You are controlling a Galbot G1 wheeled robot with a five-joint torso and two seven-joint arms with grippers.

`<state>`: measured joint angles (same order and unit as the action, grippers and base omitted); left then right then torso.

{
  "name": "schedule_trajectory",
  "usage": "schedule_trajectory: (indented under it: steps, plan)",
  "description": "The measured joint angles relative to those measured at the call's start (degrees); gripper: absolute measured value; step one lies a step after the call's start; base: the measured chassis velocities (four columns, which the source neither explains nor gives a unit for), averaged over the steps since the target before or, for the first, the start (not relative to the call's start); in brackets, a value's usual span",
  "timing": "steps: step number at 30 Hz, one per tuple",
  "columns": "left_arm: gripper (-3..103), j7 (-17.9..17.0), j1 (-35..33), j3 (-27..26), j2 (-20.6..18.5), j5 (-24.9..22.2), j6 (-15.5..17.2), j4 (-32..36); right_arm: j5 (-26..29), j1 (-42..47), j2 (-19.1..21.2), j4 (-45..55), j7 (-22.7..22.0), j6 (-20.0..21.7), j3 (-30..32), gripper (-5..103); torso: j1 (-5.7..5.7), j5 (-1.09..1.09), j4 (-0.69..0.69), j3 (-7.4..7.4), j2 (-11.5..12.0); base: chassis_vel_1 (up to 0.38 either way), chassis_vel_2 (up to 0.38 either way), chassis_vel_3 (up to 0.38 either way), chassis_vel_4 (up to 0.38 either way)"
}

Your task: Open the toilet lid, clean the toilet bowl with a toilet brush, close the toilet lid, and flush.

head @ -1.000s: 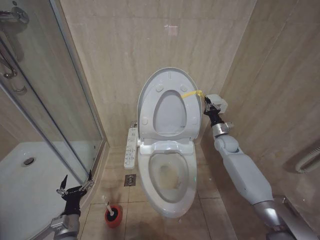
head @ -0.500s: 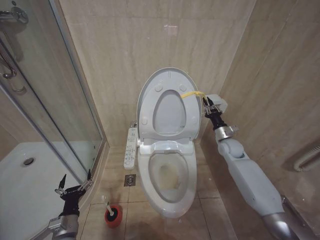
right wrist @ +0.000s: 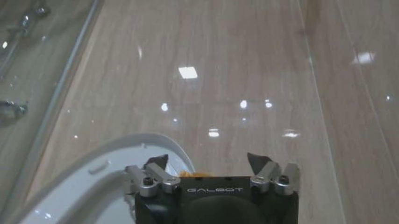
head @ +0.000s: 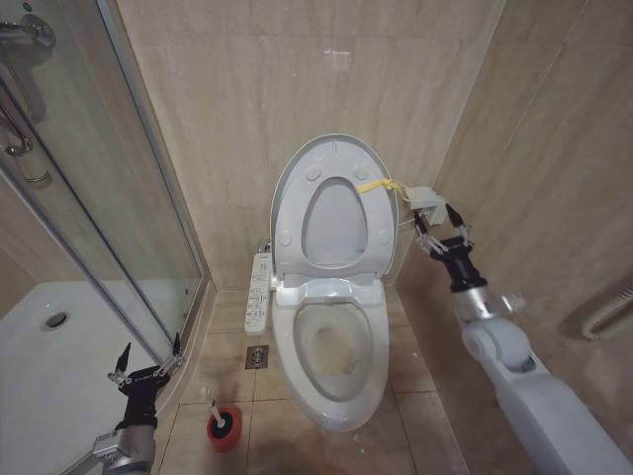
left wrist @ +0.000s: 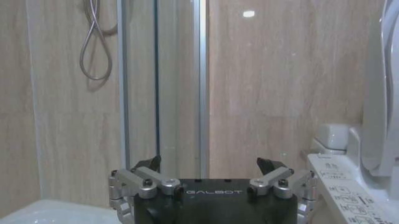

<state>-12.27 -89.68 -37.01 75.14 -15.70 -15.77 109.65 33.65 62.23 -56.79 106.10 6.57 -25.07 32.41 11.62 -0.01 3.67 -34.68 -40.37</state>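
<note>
the light, slippery toilet brush point(head: 212, 404) is best taken by its thin stiff handle, both grippers' jaws being spread wide and empty

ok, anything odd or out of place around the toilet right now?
Nothing damaged or spilled. Two things stand out: a yellow strap is tied to the edge of the raised glossy white plastic oval lid, and the inside of the white ceramic bowl is stained yellowish. The open right end effector sits beside the strap.
</note>
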Motion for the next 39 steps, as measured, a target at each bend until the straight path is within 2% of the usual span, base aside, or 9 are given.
schedule_trajectory:
  steps: [1,17,25,28,29,31,32,34,39]
  plan:
    - [100,0.01,-0.02,0.0,-0.04,-0.03,-0.01,0.24,-0.05,2.73,-0.91,2.11,-0.26,-0.06,1.1,90,0.0,0.0,-0.01,0.0,0.0,0.0,0.0,0.0,0.0]
    - [100,1.72,-2.75,1.65,-0.49,1.74,-0.01,4.81,-5.36,31.36,-13.68,16.99,-3.56,-2.11,9.38,100,0.0,-0.01,0.0,0.0,-0.01,0.0,0.0,0.0,0.0]
    - [100,5.51,-4.59,0.35,-0.73,4.64,-5.87,4.74,-12.33,37.83,-20.88,15.09,-6.86,-7.78,9.21,100,-0.01,0.01,0.01,0.0,-0.01,0.0,0.0,0.0,0.0]
    - [100,17.42,-4.25,-0.87,-1.49,-2.21,-14.09,-0.91,-16.31,35.38,-23.89,11.94,-7.2,-9.95,9.04,100,0.0,0.0,-0.01,0.0,0.0,0.0,0.0,0.0,0.0]
    - [100,17.42,-4.25,-0.87,-1.49,-2.21,-14.09,-0.91,-16.31,35.38,-23.89,11.94,-7.2,-9.95,9.04,100,0.0,0.0,-0.01,0.0,0.0,0.0,0.0,0.0,0.0]
    - [100,30.25,-1.76,-2.46,-2.36,-8.17,-20.16,-8.27,-17.59,33.14,-25.06,10.26,-7.12,-10.54,9.07,100,0.0,0.0,-0.01,-0.01,0.0,0.0,0.0,0.0,0.0]
    - [100,30.25,-1.76,-2.46,-2.36,-8.17,-20.16,-8.27,-17.59,33.14,-25.06,10.26,-7.12,-10.54,9.07,100,0.0,0.0,-0.01,-0.01,0.0,0.0,0.0,0.0,0.0]
    - [100,40.48,1.59,-3.61,-3.63,-12.47,-24.51,-16.55,-17.61,31.86,-25.16,8.81,-7.16,-10.8,8.61,100,0.01,-0.02,0.01,-0.01,0.0,0.0,0.0,0.0,0.0]
    - [100,50.18,7.02,-1.84,-4.44,-18.5,-26.56,-30.09,-17.71,29.84,-25.39,6.58,-7.13,-11.39,7.57,100,0.01,-0.02,0.0,-0.01,0.01,0.0,0.0,0.0,0.0]
